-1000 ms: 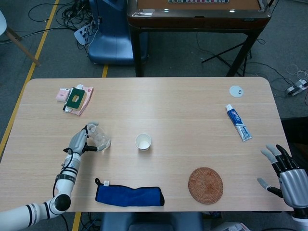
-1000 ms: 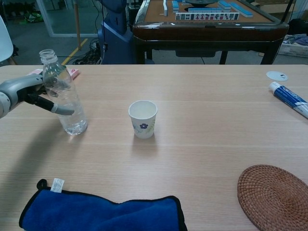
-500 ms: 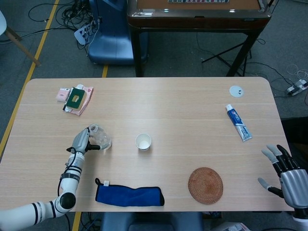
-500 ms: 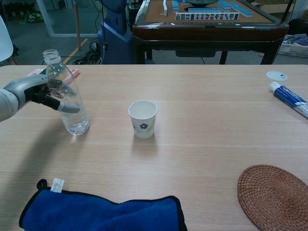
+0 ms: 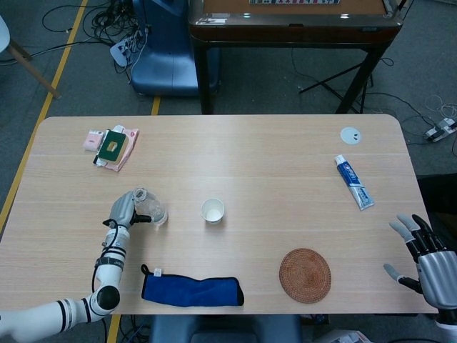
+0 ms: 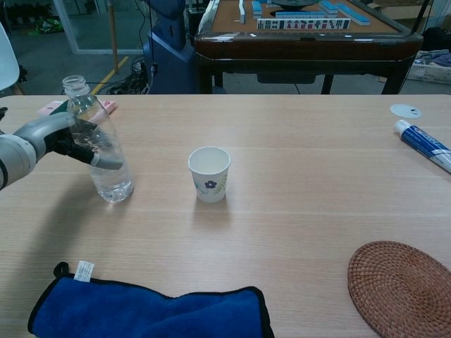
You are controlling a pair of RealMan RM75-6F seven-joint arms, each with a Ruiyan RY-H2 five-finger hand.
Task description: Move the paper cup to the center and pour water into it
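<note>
A clear water bottle (image 6: 99,144), uncapped and upright on the worktop (image 6: 296,155), is gripped around its body by the left robot hand (image 6: 67,134) at the left side. The paper cup (image 6: 209,174) is seen standing near the worktop's middle, apart from the bottle. The right robot hand (image 5: 426,261) is held empty with fingers spread beyond the right edge.

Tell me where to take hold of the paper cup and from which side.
Grip the paper cup around its side wall, near the middle, coming in level from the right. It stands upright with its mouth open, so a grasp from above would likely crush the rim. The left hand already holds the water bottle; the right hand is open.
</note>
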